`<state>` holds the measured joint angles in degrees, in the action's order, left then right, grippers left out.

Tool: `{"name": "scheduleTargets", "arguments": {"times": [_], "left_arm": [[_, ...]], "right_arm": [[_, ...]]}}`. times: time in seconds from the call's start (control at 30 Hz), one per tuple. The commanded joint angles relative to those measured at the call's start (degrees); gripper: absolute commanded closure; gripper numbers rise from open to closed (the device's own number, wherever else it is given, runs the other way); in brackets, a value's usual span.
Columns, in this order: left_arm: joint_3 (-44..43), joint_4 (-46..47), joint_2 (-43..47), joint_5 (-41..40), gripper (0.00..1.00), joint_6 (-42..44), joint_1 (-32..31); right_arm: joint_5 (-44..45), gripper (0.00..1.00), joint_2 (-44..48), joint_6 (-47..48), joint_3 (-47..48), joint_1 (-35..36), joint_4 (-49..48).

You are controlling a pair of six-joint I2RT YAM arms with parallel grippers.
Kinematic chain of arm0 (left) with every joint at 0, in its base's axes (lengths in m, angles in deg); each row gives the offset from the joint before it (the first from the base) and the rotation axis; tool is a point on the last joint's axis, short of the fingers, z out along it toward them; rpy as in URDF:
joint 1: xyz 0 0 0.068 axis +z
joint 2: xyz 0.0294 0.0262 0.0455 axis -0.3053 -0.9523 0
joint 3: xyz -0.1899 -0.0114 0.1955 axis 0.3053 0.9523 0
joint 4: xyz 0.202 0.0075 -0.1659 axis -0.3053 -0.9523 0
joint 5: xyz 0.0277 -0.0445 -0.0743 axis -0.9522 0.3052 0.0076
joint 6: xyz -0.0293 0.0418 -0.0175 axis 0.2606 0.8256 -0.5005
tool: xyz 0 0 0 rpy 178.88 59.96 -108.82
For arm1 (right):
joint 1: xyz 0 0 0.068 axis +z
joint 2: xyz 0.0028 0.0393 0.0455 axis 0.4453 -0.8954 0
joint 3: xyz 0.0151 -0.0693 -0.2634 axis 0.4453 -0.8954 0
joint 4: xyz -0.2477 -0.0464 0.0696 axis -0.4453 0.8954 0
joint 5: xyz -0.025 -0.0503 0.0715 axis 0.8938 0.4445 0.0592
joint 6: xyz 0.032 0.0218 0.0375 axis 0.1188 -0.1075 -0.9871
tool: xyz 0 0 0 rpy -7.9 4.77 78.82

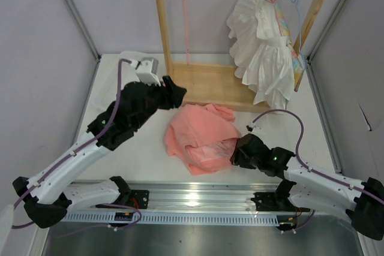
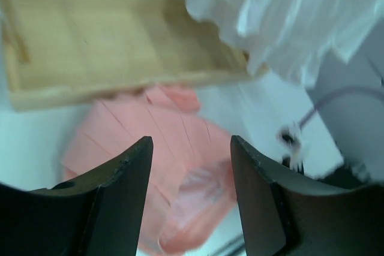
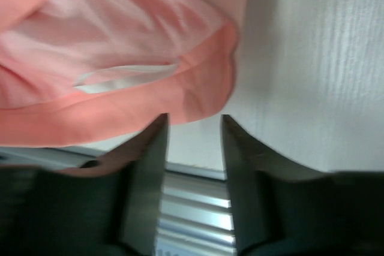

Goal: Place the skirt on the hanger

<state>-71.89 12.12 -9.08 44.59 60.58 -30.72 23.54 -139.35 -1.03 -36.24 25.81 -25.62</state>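
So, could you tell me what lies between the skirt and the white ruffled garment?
The wooden rack base, its front edge beside the skirt; the top view shows it.

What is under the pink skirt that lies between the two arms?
The skirt lies crumpled in a heap on the white table, which shows beside it. Whether anything else lies beneath cannot be seen, because the cloth covers that spot.
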Motion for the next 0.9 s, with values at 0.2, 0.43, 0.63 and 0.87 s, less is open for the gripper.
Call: {"name": "scheduleTargets", "arguments": {"times": [0.2, 0.43, 0.63, 0.87], "left_arm": [[-27.8, 6.6, -14.7, -12.5, 0.34, 14.0, 6.1], [-43.0, 16.7, -30.7, -14.9, 0.31, 19.0, 8.9], [-71.5, 13.8, -51.2, -17.2, 0.31, 23.0, 11.3], [-77.9, 14.4, -59.2, -18.6, 0.32, 22.1, 14.9]], "right_arm": [[0.9, 0.37, 8.5, 2.1, 10.8, 1.5, 7.3], [1.9, 0.37, 9.8, 4.5, 15.3, 1.4, 9.0], [3.1, 0.36, 9.6, 6.2, 19.7, 1.2, 9.9], [3.2, 0.35, 10.4, 8.0, 22.4, 0.7, 12.3]]}}
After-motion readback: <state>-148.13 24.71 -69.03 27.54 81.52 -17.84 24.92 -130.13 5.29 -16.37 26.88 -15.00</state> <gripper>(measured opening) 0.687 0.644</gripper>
